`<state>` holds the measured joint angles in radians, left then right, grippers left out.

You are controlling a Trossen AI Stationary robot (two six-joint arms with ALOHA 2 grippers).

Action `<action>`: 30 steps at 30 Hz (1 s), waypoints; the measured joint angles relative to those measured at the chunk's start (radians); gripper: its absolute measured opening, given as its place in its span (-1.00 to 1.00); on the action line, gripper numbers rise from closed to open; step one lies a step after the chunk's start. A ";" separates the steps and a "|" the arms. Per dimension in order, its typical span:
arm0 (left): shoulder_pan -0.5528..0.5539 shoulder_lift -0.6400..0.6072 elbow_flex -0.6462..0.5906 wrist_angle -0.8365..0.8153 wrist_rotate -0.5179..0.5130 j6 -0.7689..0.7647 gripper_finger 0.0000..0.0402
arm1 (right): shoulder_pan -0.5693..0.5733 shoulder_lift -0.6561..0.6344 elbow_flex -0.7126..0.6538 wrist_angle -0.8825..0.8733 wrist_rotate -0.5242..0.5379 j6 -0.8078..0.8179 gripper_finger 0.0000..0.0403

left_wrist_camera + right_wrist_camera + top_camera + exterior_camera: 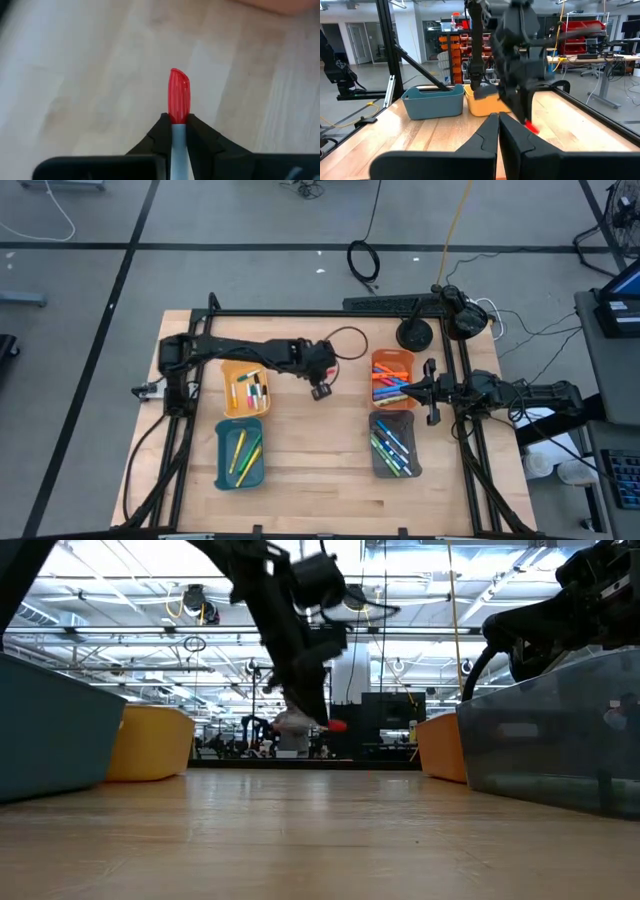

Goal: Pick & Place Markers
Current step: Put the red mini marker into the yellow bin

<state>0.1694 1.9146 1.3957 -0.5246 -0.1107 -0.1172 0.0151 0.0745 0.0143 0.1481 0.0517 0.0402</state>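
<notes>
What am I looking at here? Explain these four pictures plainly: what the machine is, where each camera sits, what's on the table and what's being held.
This is a robot with two dark arms at a wooden table. One picture looks straight down from above, one looks level across the tabletop, and two come from cameras on the arms' wrists.

Four trays hold markers: a yellow tray and a teal tray on the left, an orange tray and a grey tray on the right.

The left claw, above bare wood between the trays, is shut on a red-capped marker with a white body. The low view shows it lifted clear of the table.

The right claw is shut and empty, waiting over the right edge of the orange tray.
</notes>
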 joint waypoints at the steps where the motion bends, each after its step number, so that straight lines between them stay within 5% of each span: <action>1: -0.003 -0.028 0.000 -0.027 -0.018 -0.013 -0.79 | 0.000 0.001 0.000 0.000 0.000 0.000 -0.98; 7: -0.031 -0.197 0.003 -0.272 -0.122 -0.216 -0.79 | 0.000 0.005 0.000 -0.001 0.000 0.000 -0.98; 19: -0.138 -0.313 0.002 -0.961 -0.244 -0.963 -0.72 | 0.000 0.007 0.000 -0.001 0.000 0.000 -0.98; 30: -0.172 -0.311 -0.150 -0.985 -0.249 -1.177 -0.72 | 0.000 0.007 0.000 -0.001 0.000 0.000 -0.98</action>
<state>-0.0028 1.6039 1.2455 -1.5098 -0.3596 -1.2937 0.0147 0.0818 0.0143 0.1467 0.0517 0.0399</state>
